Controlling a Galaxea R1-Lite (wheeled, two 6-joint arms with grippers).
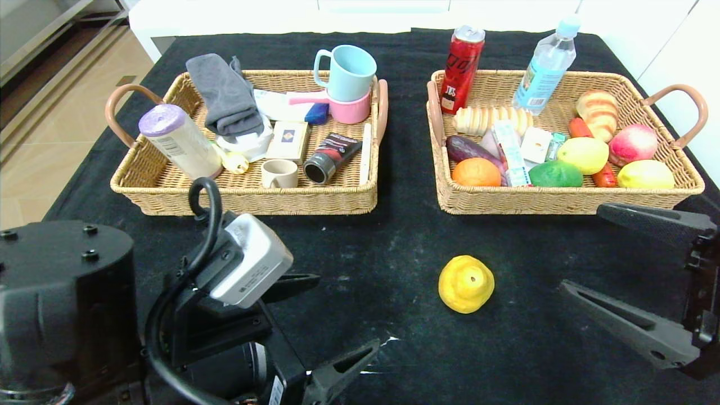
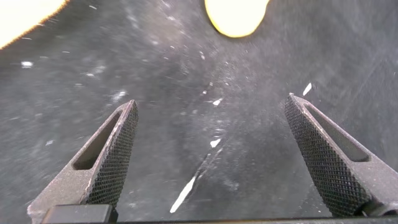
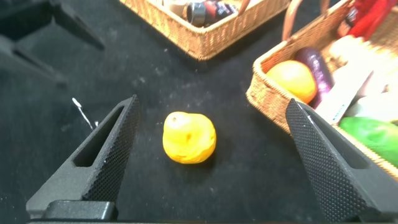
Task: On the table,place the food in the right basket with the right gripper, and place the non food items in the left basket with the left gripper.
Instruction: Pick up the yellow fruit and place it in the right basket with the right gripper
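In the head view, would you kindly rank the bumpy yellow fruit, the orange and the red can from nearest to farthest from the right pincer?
1. The bumpy yellow fruit, on the black table just left of the open right pincer.
2. The orange, at the right basket's near left corner.
3. The red can, upright at that basket's far left corner.

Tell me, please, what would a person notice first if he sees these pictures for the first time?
First, the bumpy yellow fruit, alone on the black table in front of the right basket. The right hand hovers open near it, a finger on either side in the right wrist view. Behind it, both wicker baskets are crowded: the left basket with mugs and a grey cloth, the right one with colourful fruit and drinks. The left hand is open over bare cloth.
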